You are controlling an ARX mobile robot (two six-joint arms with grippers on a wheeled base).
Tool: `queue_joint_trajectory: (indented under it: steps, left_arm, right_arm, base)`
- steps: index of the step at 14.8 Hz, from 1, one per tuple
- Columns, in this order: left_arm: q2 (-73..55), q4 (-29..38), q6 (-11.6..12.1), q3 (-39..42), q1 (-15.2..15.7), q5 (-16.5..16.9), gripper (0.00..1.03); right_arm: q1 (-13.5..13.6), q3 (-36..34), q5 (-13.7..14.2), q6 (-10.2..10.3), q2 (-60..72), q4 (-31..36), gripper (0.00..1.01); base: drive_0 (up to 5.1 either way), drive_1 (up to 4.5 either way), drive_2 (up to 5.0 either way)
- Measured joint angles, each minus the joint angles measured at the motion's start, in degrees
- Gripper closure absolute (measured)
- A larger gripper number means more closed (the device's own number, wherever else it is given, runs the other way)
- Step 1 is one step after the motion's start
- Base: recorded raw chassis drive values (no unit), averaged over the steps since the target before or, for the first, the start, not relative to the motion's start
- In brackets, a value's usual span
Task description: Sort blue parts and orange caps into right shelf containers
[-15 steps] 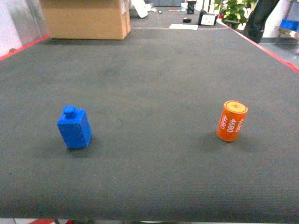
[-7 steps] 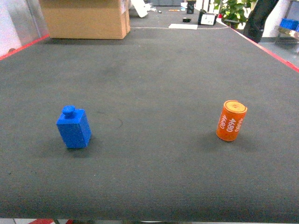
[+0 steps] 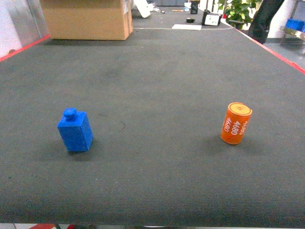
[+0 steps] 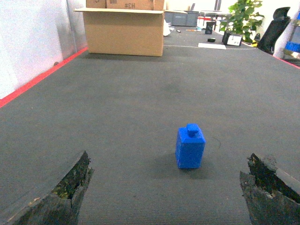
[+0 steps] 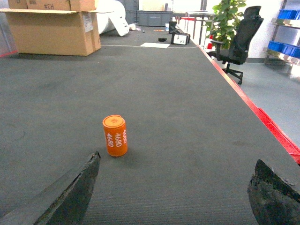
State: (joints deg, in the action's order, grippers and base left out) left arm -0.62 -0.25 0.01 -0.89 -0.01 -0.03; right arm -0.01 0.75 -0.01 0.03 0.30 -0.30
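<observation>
I'm looking across a dark grey ribbed mat with a red border strip along its edges. At the far left end sits an open cardboard box, and beyond it I see a white sheet lying flat on the mat. Off the right side I make out a black office chair beside a leafy green plant.

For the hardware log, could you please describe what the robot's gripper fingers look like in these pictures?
Only finger ends show, in the wrist views. The left gripper has dark fingers with worn, crumbling, cracked surfaces. The right gripper has smoother dark grey-black fingers. No cables or markings are visible.
</observation>
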Motion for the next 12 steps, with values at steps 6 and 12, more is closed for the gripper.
queue_joint_trajectory:
  steps: [6, 12]
  left_arm:
    - [0.0, 0.0, 0.0, 0.0, 0.0, 0.0, 0.05]
    - [0.0, 0.0, 0.0, 0.0, 0.0, 0.0, 0.05]
  right_arm:
    - [0.0, 0.0, 0.0, 0.0, 0.0, 0.0, 0.03]
    - [0.0, 0.0, 0.0, 0.0, 0.0, 0.0, 0.03]
  base:
    - [0.0, 0.0, 0.0]
    - [0.0, 0.0, 0.0]
